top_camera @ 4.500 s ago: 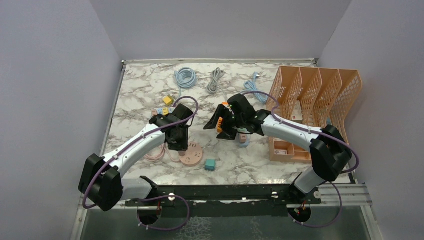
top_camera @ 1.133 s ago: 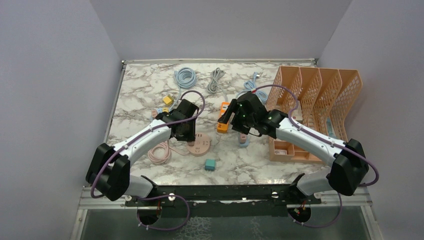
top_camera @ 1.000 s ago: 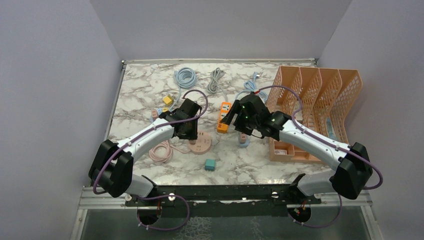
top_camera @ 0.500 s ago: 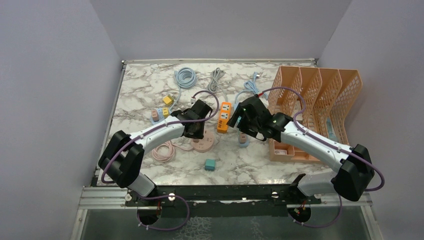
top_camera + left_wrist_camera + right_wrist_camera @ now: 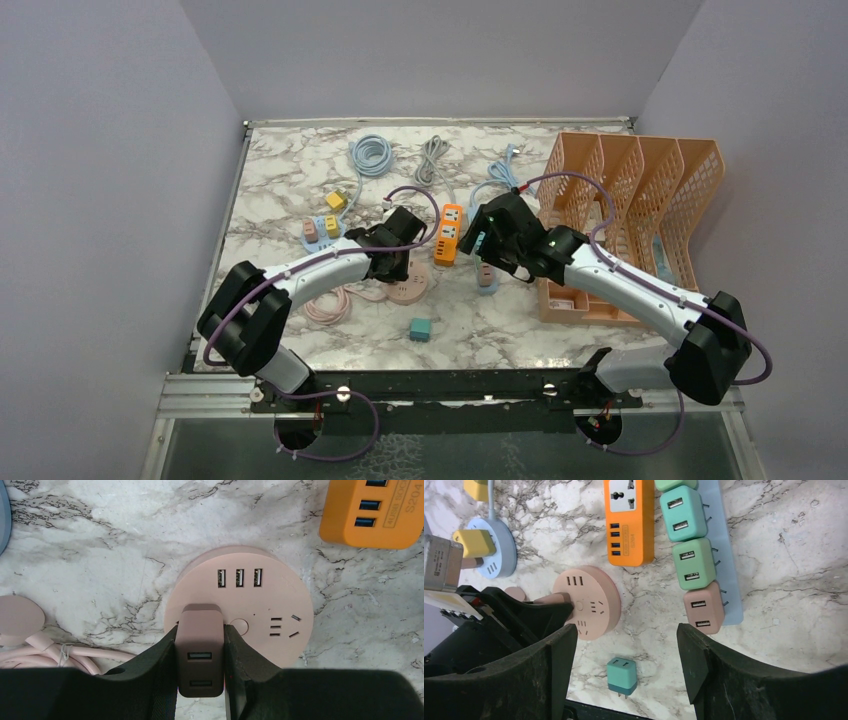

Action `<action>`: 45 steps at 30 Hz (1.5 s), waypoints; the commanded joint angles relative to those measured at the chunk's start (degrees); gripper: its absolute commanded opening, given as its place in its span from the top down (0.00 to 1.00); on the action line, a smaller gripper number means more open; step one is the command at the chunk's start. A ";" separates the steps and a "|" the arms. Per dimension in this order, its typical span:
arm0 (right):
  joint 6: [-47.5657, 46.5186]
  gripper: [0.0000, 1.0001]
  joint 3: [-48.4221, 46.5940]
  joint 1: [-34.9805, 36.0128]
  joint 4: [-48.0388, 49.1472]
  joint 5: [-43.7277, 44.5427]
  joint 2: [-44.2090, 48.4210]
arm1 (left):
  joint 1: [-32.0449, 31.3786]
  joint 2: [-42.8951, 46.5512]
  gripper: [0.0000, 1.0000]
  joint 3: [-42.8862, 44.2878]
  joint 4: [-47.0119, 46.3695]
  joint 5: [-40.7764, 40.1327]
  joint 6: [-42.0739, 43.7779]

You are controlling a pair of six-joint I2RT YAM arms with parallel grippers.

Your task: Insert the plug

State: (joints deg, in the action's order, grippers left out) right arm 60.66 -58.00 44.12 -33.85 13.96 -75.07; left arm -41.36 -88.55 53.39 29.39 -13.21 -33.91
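My left gripper (image 5: 200,667) is shut on a dusty-pink plug block (image 5: 200,650) with two USB ports facing the camera. The plug's far end rests on the round pink socket hub (image 5: 260,610), left of its button. I cannot tell how deep it sits. In the top view the left gripper (image 5: 392,258) is over the hub (image 5: 410,289). My right gripper (image 5: 626,635) is open and empty, above the table right of the hub (image 5: 589,600). It also shows in the top view (image 5: 478,240).
An orange power strip (image 5: 449,233) lies just right of the hub. A teal plug (image 5: 420,329) lies nearer me. A light-blue strip with green and pink chargers (image 5: 704,555), a blue round hub (image 5: 494,545), coiled cables (image 5: 371,154) and an orange file rack (image 5: 625,215) surround the area.
My left gripper has moved right toward the centre and the pink hub has shifted with it. The right gripper drew back from above the orange strip.
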 commanded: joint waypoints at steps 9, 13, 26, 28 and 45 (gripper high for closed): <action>-10.50 0.27 4.23 -0.35 4.81 -4.77 4.29 | 2.59 5.12 0.33 11.39 13.55 5.70 0.14; -17.09 0.28 4.46 -0.31 5.53 -9.33 2.62 | 3.04 9.32 0.30 13.41 13.51 4.18 0.45; -22.43 0.27 -6.60 16.20 0.78 -7.20 -15.39 | 4.26 26.03 0.30 11.16 11.60 -7.56 -3.09; -21.50 0.26 -9.49 19.02 -2.56 -4.67 -19.52 | 4.33 28.27 0.30 10.81 11.54 -9.56 -3.77; -13.48 0.33 -14.23 24.00 -10.85 -1.09 -32.13 | 4.62 33.98 0.29 5.42 10.60 -8.54 -7.84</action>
State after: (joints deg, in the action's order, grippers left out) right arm 45.36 -73.03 67.85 -43.94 12.05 -106.41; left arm -37.08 -55.48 59.40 40.82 -22.79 -40.32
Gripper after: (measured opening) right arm 0.706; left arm 0.706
